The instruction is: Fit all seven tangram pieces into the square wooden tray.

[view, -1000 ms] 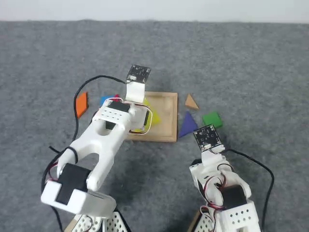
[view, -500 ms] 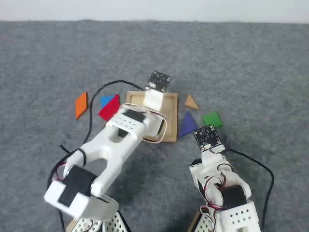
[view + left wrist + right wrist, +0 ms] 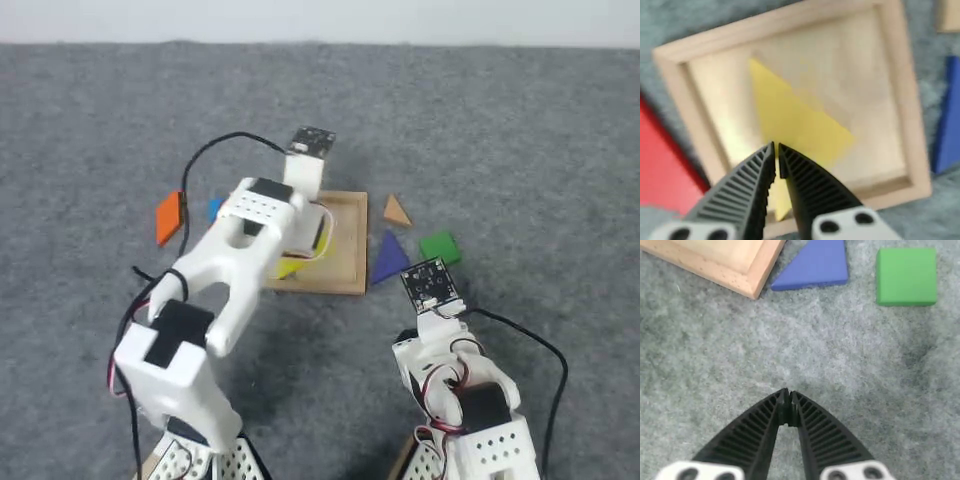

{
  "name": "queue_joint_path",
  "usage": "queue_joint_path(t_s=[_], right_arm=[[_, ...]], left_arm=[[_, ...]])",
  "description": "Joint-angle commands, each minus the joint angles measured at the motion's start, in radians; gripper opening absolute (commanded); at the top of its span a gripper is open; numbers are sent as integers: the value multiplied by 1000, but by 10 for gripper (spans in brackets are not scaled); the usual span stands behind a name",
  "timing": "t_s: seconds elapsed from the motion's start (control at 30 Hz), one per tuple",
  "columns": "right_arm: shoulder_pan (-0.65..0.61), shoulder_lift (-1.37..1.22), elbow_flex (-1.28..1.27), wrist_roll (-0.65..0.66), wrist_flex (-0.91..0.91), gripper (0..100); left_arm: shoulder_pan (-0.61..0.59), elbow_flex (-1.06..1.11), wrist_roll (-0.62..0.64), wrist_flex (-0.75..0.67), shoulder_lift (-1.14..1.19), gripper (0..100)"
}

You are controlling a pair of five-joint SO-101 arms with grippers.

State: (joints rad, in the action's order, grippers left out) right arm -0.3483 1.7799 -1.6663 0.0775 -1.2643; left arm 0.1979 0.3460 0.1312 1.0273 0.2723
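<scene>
From the left wrist: left gripper pressed together on nothing, above a yellow triangle lying in the square wooden tray (toward its near left side). Just left of the rim, a red piece. From above, more outside: orange piece far left; tan triangle, blue triangle and green square right of the tray. Right gripper closed and empty, over grey felt.

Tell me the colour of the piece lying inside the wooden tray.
Yellow. The triangle in the tray shows best in the left wrist view.
</scene>
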Motion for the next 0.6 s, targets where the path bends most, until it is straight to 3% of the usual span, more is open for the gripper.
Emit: queue_joint_path(t_s=[0.0, 0.2, 0.37, 0.57], right_arm=[[16, 18, -17, 9, 24, 6], [16, 18, -17, 9, 24, 6], [16, 18, -17, 9, 24, 6], [16, 18, -17, 9, 24, 6]], left_arm=[[-66, -16, -9, 31, 5, 12], [-103, -24, -9, 6, -3, 12], [-61, 4, -9, -3, -161, 12], [110, 271, -8, -281, -365, 12]])
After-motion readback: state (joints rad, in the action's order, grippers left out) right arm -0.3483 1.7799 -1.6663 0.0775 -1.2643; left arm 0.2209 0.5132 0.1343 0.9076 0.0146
